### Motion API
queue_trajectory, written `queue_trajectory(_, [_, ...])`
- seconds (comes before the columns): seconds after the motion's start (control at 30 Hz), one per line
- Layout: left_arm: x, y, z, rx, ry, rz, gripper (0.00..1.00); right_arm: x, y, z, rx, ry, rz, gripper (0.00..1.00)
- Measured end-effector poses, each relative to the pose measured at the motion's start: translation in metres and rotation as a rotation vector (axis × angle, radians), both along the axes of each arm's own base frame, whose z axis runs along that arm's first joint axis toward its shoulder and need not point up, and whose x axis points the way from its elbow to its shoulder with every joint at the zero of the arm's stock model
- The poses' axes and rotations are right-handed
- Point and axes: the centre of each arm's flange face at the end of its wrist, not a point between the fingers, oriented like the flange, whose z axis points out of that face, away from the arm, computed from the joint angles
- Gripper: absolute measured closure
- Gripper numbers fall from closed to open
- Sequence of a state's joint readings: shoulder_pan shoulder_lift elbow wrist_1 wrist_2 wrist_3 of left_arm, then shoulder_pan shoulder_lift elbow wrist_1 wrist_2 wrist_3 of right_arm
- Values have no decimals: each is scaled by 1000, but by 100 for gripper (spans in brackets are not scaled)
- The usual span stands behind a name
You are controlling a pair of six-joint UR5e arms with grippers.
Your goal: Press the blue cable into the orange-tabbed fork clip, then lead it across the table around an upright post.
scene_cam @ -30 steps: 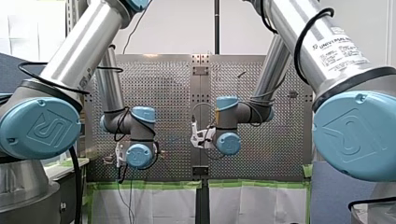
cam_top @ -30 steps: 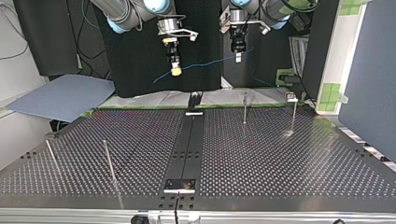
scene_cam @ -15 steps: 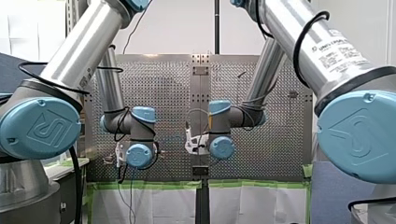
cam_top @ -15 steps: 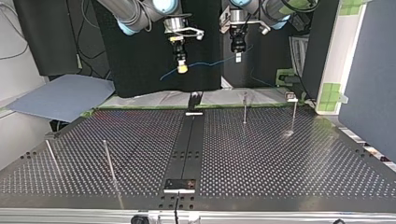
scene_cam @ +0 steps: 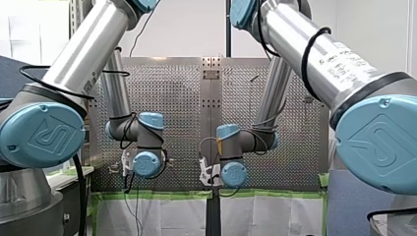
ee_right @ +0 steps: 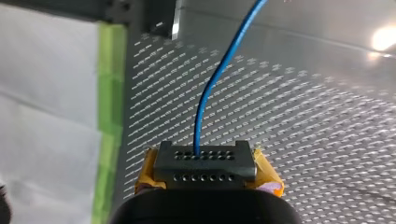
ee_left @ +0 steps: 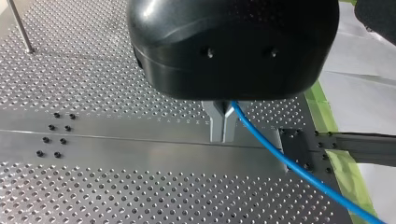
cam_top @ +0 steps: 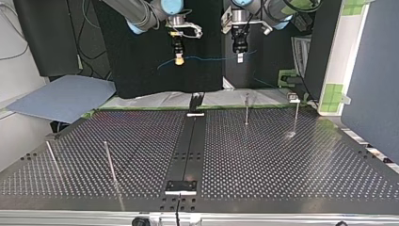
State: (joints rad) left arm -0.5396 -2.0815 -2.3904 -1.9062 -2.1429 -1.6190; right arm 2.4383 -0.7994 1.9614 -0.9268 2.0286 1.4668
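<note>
My right hand (cam_top: 179, 60), clamped on the blue cable (cam_top: 211, 59), has risen in the top view since 0.5 s ago, levelling the cable, which runs side to side above the table (cam_top: 282, 160) to my left hand (cam_top: 239, 57), also gripping it

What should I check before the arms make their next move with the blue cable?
1. My left gripper shut on the blue cable: ok.
2. My right gripper shut on the cable: ok.
3. Cable span hanging above the perforated table: ok.
4. Sight of the orange-tabbed fork clip: cannot tell, orange shows at my right gripper's tips.
5. Cable around an upright post: not ok, not yet led there.
</note>
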Motion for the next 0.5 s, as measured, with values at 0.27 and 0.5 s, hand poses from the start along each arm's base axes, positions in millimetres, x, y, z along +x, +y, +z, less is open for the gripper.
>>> queue_trajectory(0.27, [-1,1,5,-56,2,-36,100,-6,-1,-12,13,-23,-23,100])
queue_trajectory(0.5, [10,5,23,-132,-23,-50,100,8,-9,18,-10,-144,10,100])
